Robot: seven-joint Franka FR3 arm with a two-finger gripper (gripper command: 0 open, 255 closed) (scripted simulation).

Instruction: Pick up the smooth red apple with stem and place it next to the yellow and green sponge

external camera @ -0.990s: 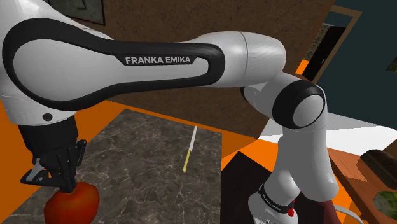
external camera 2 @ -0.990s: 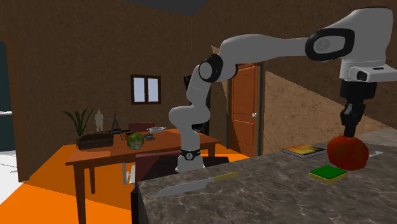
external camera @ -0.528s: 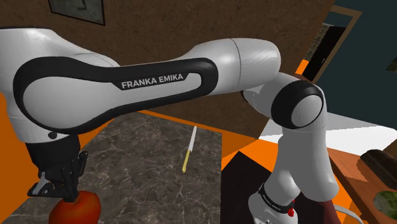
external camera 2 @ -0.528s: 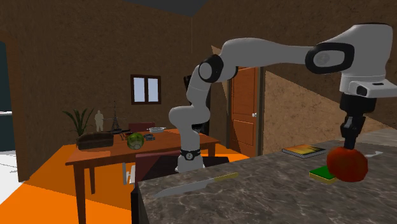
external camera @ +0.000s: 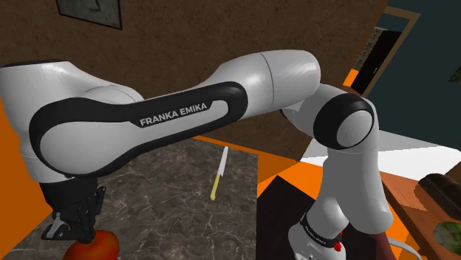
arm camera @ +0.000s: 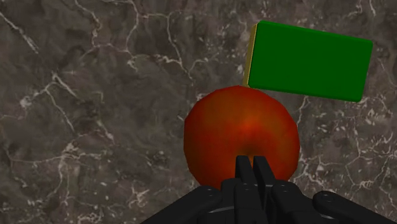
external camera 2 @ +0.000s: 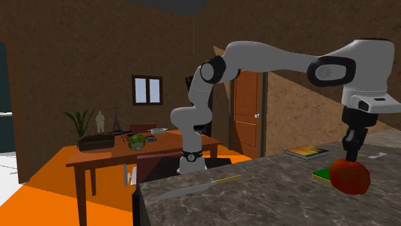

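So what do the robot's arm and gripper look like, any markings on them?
The arm is glossy white with rounded links and black bands at the joints. White FRANKA EMIKA lettering runs along a black panel on one link. The gripper is all black, with two slim fingers.

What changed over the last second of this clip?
The claw, still shut on the red apple, carried it down toward the dark veined counter, close beside the green sponge. Nothing was let go. The sponge, knife and book stayed put.
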